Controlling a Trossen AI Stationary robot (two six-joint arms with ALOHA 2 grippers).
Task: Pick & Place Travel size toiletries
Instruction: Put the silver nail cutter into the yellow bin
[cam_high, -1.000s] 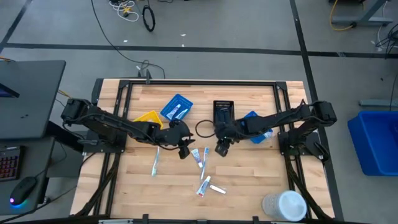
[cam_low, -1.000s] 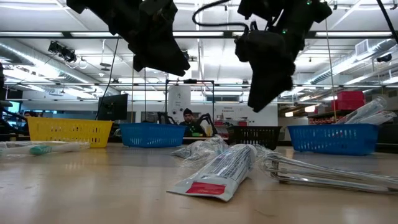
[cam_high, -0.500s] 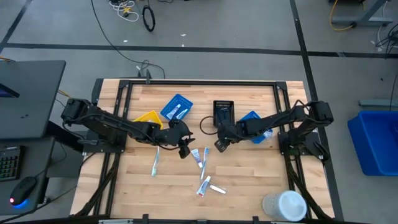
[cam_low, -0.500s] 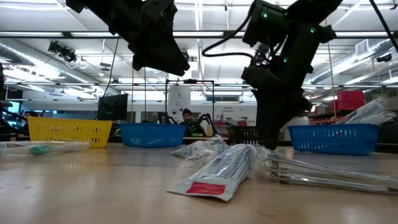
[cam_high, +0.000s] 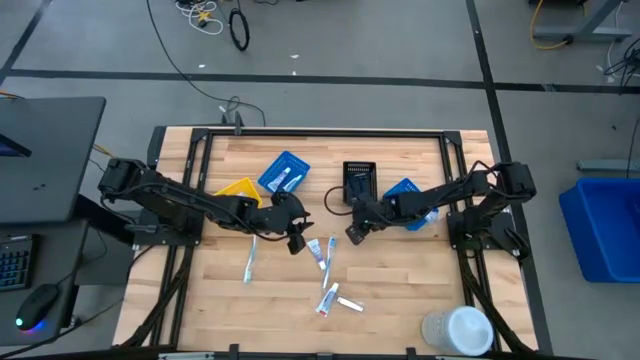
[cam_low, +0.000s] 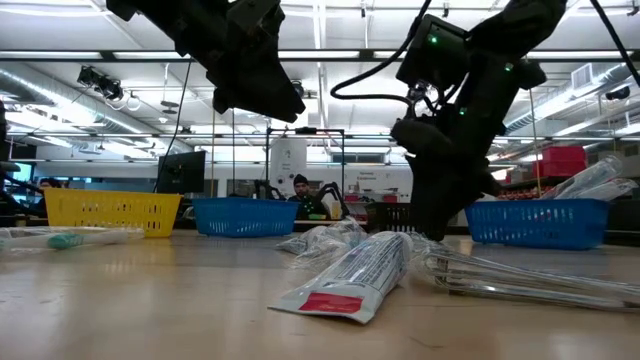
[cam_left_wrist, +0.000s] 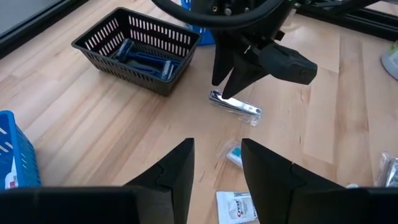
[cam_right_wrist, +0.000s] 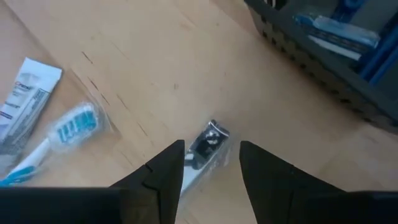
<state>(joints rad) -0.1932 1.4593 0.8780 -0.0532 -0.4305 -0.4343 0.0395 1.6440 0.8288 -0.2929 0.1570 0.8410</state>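
Travel size toiletries lie loose on the wooden table: a tube and a wrapped toothbrush, another tube and a small wrapped item nearer the front edge, and a toothbrush to the left. A small silvery item in clear wrap lies flat near the black bin. My right gripper is open and low over it, pointing steeply down, one finger on each side; I see no touch. My left gripper hangs open well above the table, over a wrapped toothbrush head.
A black bin holding blue items stands just beyond the right gripper. A blue bin and a yellow bin stand at the far left, another blue bin under the right arm. A large white round container sits at the front right corner.
My right gripper has come down toward the table, rolling about its own axis, and now stands low over the silvery item. The toiletries have stayed in place.
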